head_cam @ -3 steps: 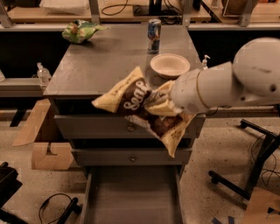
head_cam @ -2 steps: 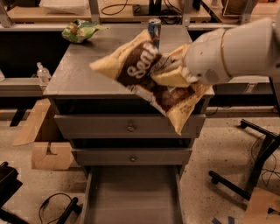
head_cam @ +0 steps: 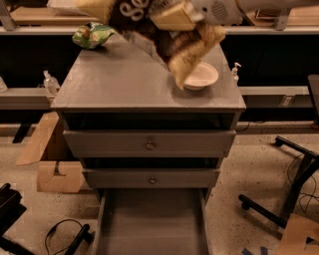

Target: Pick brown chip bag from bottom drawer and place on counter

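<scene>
Above counter (head_cam: 119, 82), tool (head_cam: 175, 18) with chip bag (head_cam: 192, 52)

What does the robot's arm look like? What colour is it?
Only a bit of it shows at the top edge. The arm is smooth, rounded and whitish-grey, with a small round patch of dots on it. Its gripper sits up there too, above the counter, and has a blocky tan finger against the brown chip bag. No cables or writing show.
</scene>
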Motion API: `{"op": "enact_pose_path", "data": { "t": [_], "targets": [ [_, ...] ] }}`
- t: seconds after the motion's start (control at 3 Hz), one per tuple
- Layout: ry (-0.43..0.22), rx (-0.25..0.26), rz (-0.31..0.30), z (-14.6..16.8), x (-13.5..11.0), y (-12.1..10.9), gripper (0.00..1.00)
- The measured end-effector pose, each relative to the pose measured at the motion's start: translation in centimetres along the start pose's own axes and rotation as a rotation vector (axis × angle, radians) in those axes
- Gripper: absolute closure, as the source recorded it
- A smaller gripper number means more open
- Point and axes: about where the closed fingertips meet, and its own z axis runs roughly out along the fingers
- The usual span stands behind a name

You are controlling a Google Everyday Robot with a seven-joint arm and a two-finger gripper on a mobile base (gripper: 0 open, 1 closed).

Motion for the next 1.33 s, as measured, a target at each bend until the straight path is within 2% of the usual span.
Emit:
{"op": "enact_pose_path", "data": {
  "t": [0.33,0.67,1.0,1.33],
  "targets": [
    [-0.007,0.093,-0.051,5.5,-2.8,-5.9,1.00],
    [0.021,0.130,-0.040,9.9,-2.8,-9.1,1.00],
    [0.021,0.127,-0.042,10.3,-2.7,-9.2,1.00],
    [0.022,0.094,-0.056,14.1,-2.0,-10.6,1.00]
  ]
}}
